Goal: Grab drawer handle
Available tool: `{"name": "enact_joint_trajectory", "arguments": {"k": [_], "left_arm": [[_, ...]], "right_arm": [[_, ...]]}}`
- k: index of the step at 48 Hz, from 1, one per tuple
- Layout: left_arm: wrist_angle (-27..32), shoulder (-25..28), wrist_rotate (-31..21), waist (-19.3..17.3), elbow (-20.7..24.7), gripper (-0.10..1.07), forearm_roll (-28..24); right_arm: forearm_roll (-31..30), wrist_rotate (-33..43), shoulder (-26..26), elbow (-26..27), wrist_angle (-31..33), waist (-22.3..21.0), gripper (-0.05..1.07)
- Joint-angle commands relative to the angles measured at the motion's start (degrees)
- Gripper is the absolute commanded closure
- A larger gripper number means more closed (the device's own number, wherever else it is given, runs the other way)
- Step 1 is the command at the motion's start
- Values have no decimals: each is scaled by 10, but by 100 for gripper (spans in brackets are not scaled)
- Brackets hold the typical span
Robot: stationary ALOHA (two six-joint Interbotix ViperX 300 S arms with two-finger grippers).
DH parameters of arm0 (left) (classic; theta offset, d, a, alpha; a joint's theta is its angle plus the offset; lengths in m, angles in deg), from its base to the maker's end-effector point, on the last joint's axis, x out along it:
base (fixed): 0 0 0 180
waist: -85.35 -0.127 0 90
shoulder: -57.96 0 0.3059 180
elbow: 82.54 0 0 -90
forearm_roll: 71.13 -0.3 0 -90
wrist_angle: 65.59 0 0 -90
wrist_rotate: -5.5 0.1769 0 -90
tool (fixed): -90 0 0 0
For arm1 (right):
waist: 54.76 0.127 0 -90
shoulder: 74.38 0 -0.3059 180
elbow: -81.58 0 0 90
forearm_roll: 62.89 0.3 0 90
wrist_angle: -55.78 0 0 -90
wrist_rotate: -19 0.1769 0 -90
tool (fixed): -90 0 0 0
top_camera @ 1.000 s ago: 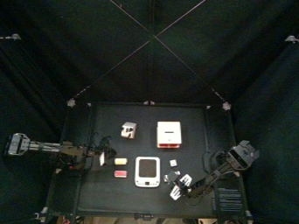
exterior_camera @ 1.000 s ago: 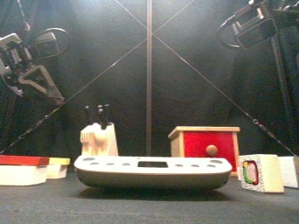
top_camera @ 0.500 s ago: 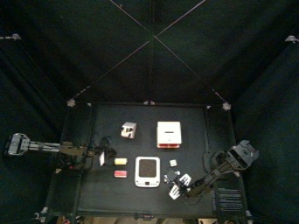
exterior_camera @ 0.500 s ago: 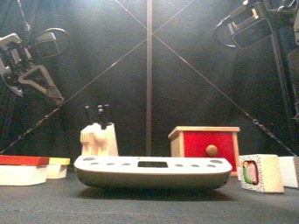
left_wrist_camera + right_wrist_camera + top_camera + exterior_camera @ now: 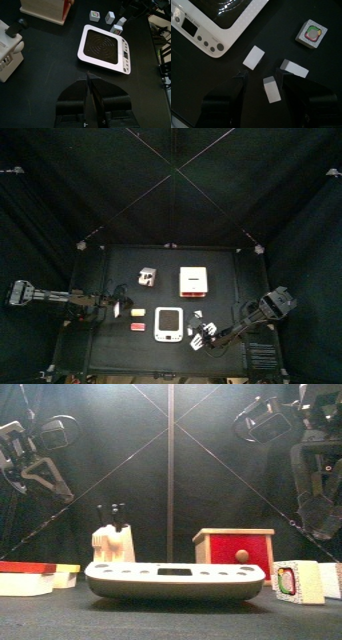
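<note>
White with a red front, the drawer (image 5: 195, 280) is sitting toward the table's (image 5: 221, 263) far half, bare black surface lying open around it. The right gripper (image 5: 206, 337) is hanging near the front right edge over small white blocks (image 5: 270, 89), jaws spread wide, holding nothing. The left gripper (image 5: 91, 92) is hovering at the left edge beside the flat white device (image 5: 168, 324), jaws pressed together.
</note>
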Motion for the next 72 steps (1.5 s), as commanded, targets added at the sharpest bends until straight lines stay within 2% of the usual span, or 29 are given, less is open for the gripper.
{"name": "enact_joint_trajectory", "arguments": {"k": [1, 11, 18, 27, 34, 43, 54, 62, 68, 72], "left_arm": [[-22, 1, 0, -1, 16, 48, 0], [-78, 1, 0, -1, 17, 48, -1], [-108, 1, -2, -2, 18, 48, 0], [-122, 6, -2, -12, 39, 48, 12], [-123, 29, -2, -25, 63, 48, 17], [-134, 83, 0, -53, 117, 48, 17], [-156, 135, 1, -104, 185, 48, 13], [-198, 188, 9, -139, 239, 48, -21], [-224, 237, 49, -177, 285, 48, -90], [-227, 282, 83, -191, 317, 48, -98]], "right_arm": [[-20, 16, -25, 8, 2, -9, 18], [-69, 67, -48, -7, 6, -24, 18], [-126, 121, -76, -31, 6, -43, 18], [-191, 189, -123, -98, -13, -61, 18], [-244, 248, -173, -142, -44, -71, 18], [-332, 265, -250, -181, -98, -94, 18], [-383, 258, -317, -218, -121, -151, 18], [-406, 262, -332, -238, -151, -186, 18], [-422, 262, -330, -236, -161, -206, 18], [-425, 262, -330, -238, -166, -208, 18]]}}
